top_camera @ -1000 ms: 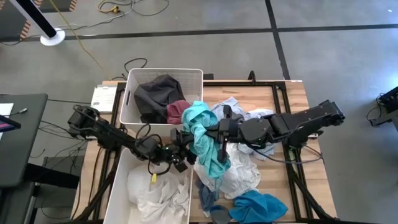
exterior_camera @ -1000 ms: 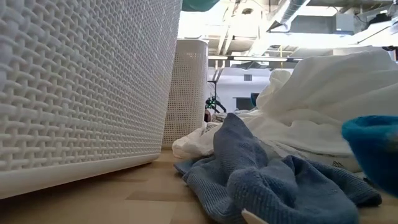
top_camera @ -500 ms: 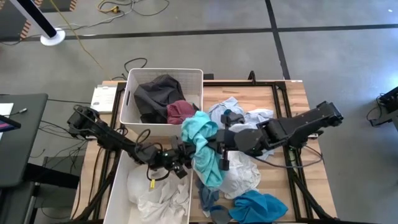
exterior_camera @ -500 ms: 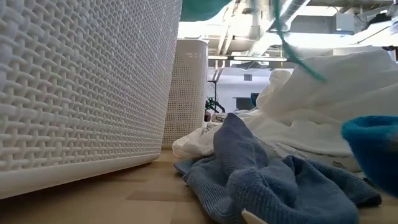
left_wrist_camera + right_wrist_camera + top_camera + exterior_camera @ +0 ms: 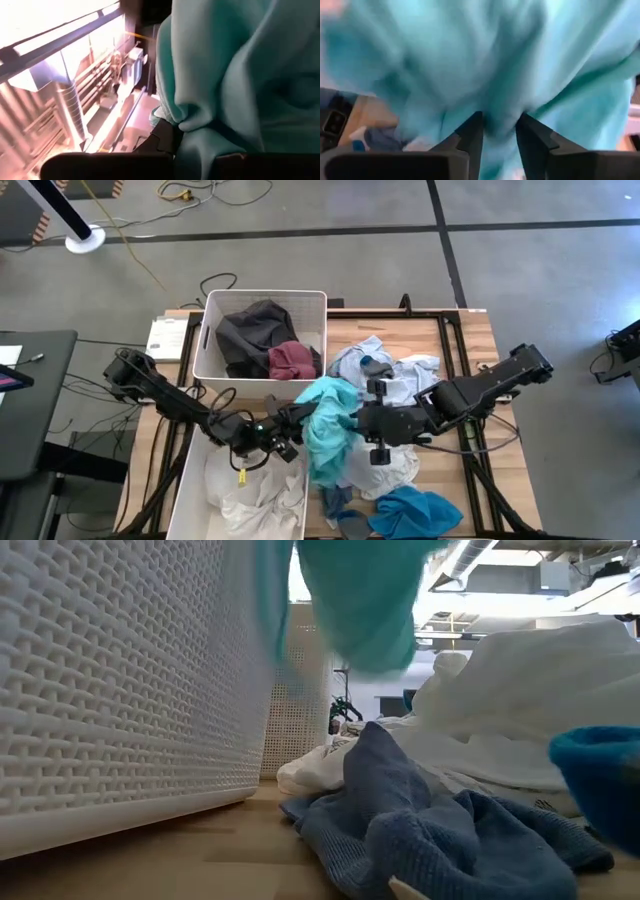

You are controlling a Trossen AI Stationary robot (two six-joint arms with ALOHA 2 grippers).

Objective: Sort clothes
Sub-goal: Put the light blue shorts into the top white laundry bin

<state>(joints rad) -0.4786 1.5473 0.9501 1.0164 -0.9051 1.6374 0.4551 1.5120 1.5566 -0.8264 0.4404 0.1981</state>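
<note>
- Clothes are lying heaped on the desk (image 5: 470, 340); a teal garment (image 5: 325, 420) is hanging in the air between my two grippers, above the pile and beside the near bin (image 5: 190, 480).
- I am holding it with the left gripper (image 5: 292, 423), jaws clamped on the teal garment's edge.
- My right gripper (image 5: 355, 423) is pressing into the same cloth with its jaws partly apart; whether it is gripping, I cannot tell.
- I judge the hand-over needs the left grip firm before the right lets go, then a clear lift over the rim.
- Fabrics look soft and limp: white cotton (image 5: 385, 465), a nubby blue towel (image 5: 430, 820); the bins are rigid woven-pattern plastic.
</note>
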